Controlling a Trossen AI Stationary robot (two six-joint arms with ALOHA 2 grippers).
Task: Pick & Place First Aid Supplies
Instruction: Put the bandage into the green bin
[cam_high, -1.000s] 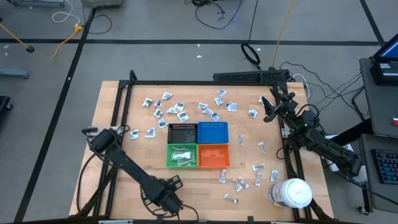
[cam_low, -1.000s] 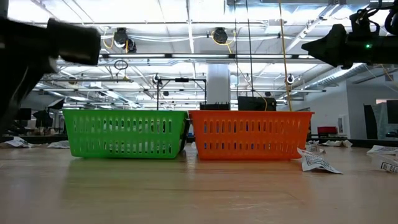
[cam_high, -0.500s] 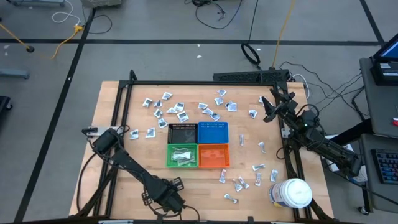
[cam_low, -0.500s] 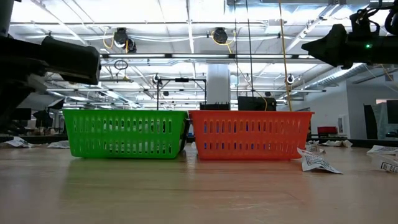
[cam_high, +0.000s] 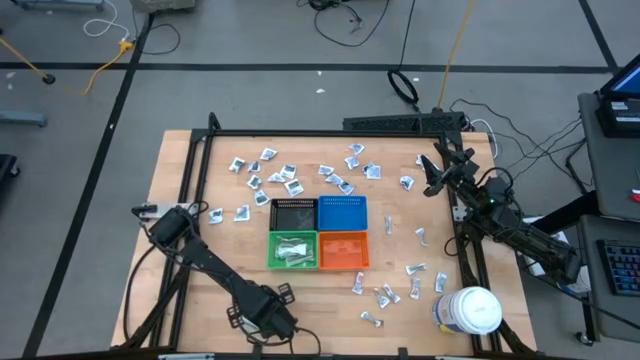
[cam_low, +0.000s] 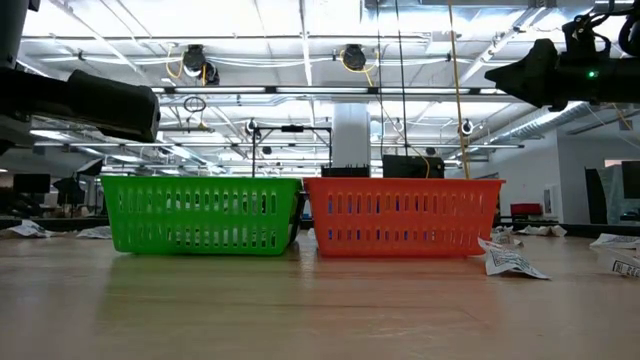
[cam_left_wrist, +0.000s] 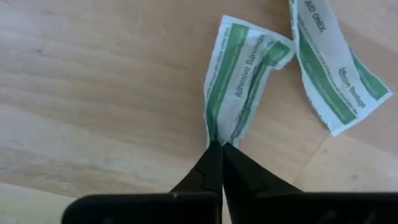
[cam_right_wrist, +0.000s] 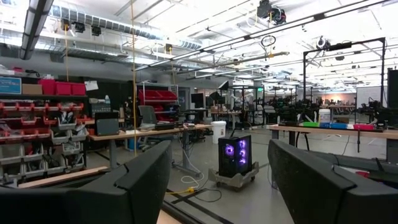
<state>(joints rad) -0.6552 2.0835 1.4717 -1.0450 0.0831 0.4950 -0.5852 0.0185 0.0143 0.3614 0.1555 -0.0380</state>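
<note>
Pinching shut a moment after being open, the left claw (cam_left_wrist: 221, 149) now grips the white, green-striped paper packet (cam_left_wrist: 239, 84) on the wooden desk (cam_left_wrist: 93, 93) near its left edge, ready to lift, while the right claw (cam_high: 432, 178) waits partly open.

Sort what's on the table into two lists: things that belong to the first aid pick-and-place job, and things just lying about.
Job:
- left gripper, shut on a green-striped bandage packet
- second bandage packet beside it
- scattered packets
- four coloured bins

Lying about:
- white jar
</note>
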